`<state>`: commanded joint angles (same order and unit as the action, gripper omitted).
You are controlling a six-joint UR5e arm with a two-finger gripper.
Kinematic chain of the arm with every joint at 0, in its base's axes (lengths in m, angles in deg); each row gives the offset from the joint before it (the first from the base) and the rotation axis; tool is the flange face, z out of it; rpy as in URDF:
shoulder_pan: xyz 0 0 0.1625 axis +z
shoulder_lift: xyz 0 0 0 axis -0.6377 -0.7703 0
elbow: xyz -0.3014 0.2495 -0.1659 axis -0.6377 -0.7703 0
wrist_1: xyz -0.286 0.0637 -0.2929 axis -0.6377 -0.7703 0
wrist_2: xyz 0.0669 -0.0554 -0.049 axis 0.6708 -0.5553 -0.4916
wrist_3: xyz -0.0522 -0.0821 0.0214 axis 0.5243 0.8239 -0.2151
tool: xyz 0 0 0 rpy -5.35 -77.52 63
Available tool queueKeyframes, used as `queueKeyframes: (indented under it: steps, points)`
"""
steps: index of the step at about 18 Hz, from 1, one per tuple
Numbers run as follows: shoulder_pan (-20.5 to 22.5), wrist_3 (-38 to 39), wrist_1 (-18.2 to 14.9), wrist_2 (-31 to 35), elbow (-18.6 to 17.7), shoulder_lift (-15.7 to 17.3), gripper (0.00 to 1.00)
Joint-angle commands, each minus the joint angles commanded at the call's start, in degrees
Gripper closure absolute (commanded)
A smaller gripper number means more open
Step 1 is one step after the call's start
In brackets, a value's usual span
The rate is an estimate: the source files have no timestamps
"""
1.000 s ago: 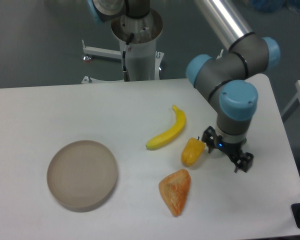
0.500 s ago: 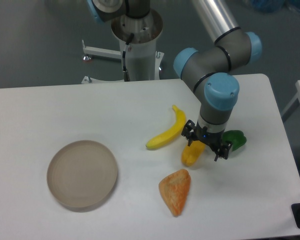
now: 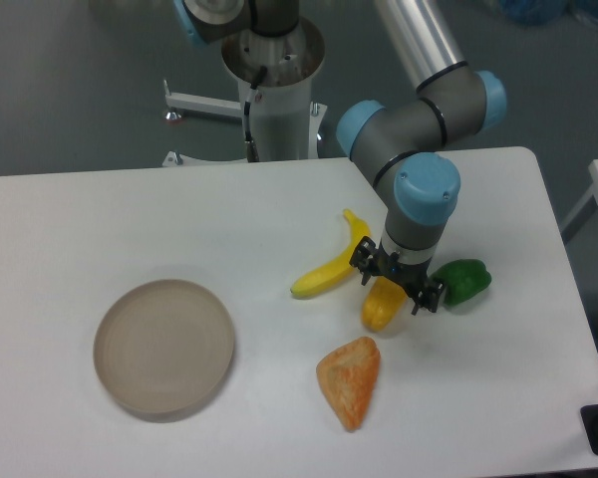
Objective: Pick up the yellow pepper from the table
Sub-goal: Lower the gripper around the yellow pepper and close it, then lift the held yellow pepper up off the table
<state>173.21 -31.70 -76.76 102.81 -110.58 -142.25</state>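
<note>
Yellow pepper [image 3: 381,307] smooth, glossy plastic. Banana [image 3: 331,261] same shine. Orange wedge [image 3: 350,379] rough, textured. Table [image 3: 130,219] matt white. Plate [image 3: 163,346] dull beige.

- A large flat white table [image 3: 130,214] with rounded corners fills most of the view and carries five things.
- A shallow round beige-grey dish [image 3: 163,347] sits on the left part of the table, well apart from everything else.
- A long curved yellow banana [image 3: 331,261] lies near the centre, running diagonally from lower left to upper right.
- A small stubby yellow-orange pepper [image 3: 381,305] lies just beside the banana's right side, its upper end hidden.
- A glossy green pepper [image 3: 464,280] lies to the right of the yellow one.
- A larger orange textured wedge [image 3: 350,379] lies below the yellow-orange pepper, nearer the front edge.
</note>
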Motion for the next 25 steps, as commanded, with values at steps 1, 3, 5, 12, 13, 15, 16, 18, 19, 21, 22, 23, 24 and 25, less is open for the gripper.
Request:
queueKeyframes:
  steps: [1, 3, 5, 12, 13, 15, 16, 18, 19, 21, 22, 23, 24, 25]
  points:
    - [0.00, -0.09, -0.09, 0.00, -0.09, 0.00, 0.00]
    - [0.09, -0.09, 0.00, 0.00, -0.26, 0.00, 0.00]
    - [0.09, -0.09, 0.00, 0.09, -0.44, -0.26, 0.00]
    - [0.44, -0.96, 0.00, 0.00, -0.27, -0.97, 0.16]
    - [0.61, -1.58, 0.00, 0.00, -0.35, -0.88, 0.26]
    - [0.70, -1.93, -0.09, 0.00, -0.09, -0.79, 0.43]
    - [0.70, -1.94, -0.09, 0.09, -0.09, -0.79, 0.50]
    - [0.79, -2.02, -0.17, 0.00, 0.08, -0.79, 0.59]
    - [0.88, -2.02, -0.26, 0.00, 0.52, -0.79, 0.60]
    - [1.14, -2.02, -0.35, 0.00, 1.31, -0.79, 0.60]
    - [1.14, -2.02, -0.52, 0.00, 1.93, -0.70, 0.60]
    - [1.14, -2.11, -0.79, 0.09, 2.71, -0.70, 0.60]
    - [1.14, -2.20, -0.96, 0.00, 3.59, -0.62, 0.60]
    - [1.06, -2.46, -1.14, 0.00, 5.17, -0.44, 0.60]
